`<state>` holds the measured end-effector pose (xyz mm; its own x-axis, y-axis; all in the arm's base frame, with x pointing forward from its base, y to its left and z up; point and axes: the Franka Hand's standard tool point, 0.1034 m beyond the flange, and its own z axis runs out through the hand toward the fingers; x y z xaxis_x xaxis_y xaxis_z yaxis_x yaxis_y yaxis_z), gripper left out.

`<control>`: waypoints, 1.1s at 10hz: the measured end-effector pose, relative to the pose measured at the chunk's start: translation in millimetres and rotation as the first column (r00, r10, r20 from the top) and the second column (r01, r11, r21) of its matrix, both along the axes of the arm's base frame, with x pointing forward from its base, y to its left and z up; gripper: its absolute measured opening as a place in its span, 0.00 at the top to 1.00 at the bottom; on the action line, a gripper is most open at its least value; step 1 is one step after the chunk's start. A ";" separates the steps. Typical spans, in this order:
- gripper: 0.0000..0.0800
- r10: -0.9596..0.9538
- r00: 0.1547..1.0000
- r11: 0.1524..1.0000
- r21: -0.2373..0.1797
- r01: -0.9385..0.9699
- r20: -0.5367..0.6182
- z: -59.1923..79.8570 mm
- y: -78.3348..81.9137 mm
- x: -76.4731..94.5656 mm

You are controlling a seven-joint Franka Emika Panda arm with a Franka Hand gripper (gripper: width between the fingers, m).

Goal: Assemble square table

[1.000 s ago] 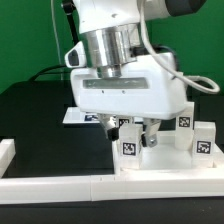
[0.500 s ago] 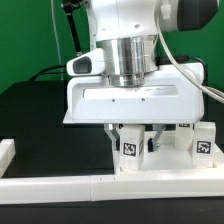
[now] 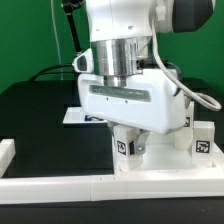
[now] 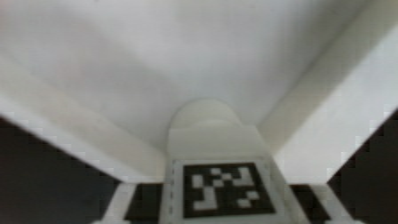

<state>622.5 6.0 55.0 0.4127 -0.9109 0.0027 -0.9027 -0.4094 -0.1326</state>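
My gripper [image 3: 131,141] reaches down at the exterior view's right, its wide white body hiding most of the fingers. It is shut on a white tagged leg block [image 3: 125,147], which tilts slightly over the white square table slab [image 3: 166,160]. In the wrist view the leg block [image 4: 222,180] sits between my fingers [image 4: 135,201], its rounded end pointing at the white slab [image 4: 178,60], and my gripper [image 4: 222,198] closes on its sides. A second leg block [image 3: 203,143] stands at the exterior view's right, and another tag [image 3: 186,121] shows behind it.
A long white border rail [image 3: 50,184] runs along the front, with a short rail end [image 3: 6,152] at the exterior view's left. The marker board [image 3: 75,116] lies on the black table behind my arm. A green wall stands at the back.
My gripper came down over the leg block. The leg block's tag now sits tilted.
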 end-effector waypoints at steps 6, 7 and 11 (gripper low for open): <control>0.66 -0.572 0.813 0.804 0.125 0.582 -0.109 1.8 2.3 0.9; 0.53 -0.486 0.870 0.862 0.117 0.493 -0.085 2.2 2.2 1.6; 0.20 0.196 0.980 0.980 0.027 -0.197 0.043 6.0 -1.3 2.7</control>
